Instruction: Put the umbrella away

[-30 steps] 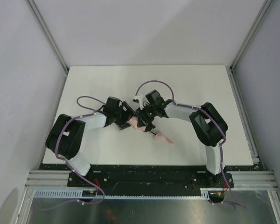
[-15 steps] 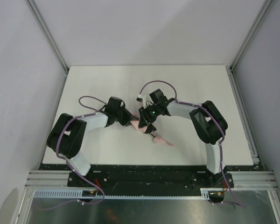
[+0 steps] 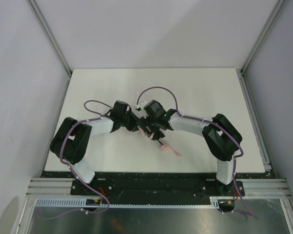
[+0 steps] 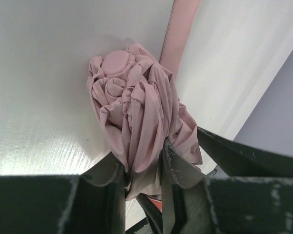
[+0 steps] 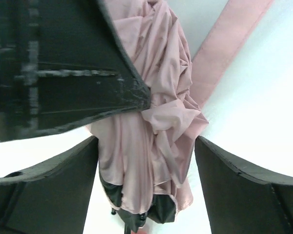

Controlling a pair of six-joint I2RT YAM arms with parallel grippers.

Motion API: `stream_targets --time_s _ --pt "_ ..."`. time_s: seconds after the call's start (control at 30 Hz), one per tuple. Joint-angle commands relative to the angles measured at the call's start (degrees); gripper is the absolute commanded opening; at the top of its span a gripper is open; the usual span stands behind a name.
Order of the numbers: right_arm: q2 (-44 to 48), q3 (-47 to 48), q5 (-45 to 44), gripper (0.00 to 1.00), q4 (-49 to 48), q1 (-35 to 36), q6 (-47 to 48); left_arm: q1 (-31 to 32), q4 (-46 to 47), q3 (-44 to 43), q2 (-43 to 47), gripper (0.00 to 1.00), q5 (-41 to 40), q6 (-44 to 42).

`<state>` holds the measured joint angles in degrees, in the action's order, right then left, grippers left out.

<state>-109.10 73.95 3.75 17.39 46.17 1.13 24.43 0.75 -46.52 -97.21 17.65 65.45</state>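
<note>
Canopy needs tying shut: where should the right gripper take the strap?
Probably the strap just past the bunched canopy, from above, fingers straddling its width. It looks flat on the table, so an edge must lift first. The left gripper pins the canopy.
</note>
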Motion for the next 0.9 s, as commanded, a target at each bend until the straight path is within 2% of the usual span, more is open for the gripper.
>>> stream_targets --time_s 0.0,0.2,0.3,0.4,0.5,0.57,0.7,0.77,0.87 --pt "2.25 -0.08 -21.70 0.82 -0.23 6.19 3.91 1.06 -11.48 3.02 -3.88 0.00 -3.59 -5.35" --pt "-1.82 -0.06 -27.72 0.81 -2.52 10.81 4.52 1.06 -11.68 3.18 -4.16 0.00 -2.93 -4.79" --pt "-4.47 -0.06 -29.33 0.76 -3.10 10.97 3.60 1.06 -11.83 3.20 -4.06 0.00 -2.78 -4.70" --pt "-7.24 -0.12 -30.65 0.61 -2.80 10.79 3.26 1.09 -11.92 3.08 -3.83 0.00 -2.49 -4.80" --pt "-8.75 -0.51 -28.32 0.41 -2.38 9.46 2.73 1.00 -11.94 2.76 -3.64 0.00 -2.08 -5.14" --pt "-9.09 -1.19 -25.07 0.29 -2.10 8.45 2.67 0.87 -11.97 2.58 -3.66 0.00 -1.63 -5.42" --pt "-9.42 -2.89 -14.85 0.13 -1.37 5.87 2.20 0.12 -11.96 1.53 -3.56 0.01 -0.63 -7.39" --pt "-9.39 -4.09 -10.26 0.04 -1.61 4.70 1.68 -0.62 -11.95 0.98 -2.89 0.11 -0.28 -8.55" --pt "-9.21 -5.83 -2.46 0.01 -2.49 2.70 0.62 -1.65 -11.98 0.32 -1.10 0.39 -0.32 -10.88"
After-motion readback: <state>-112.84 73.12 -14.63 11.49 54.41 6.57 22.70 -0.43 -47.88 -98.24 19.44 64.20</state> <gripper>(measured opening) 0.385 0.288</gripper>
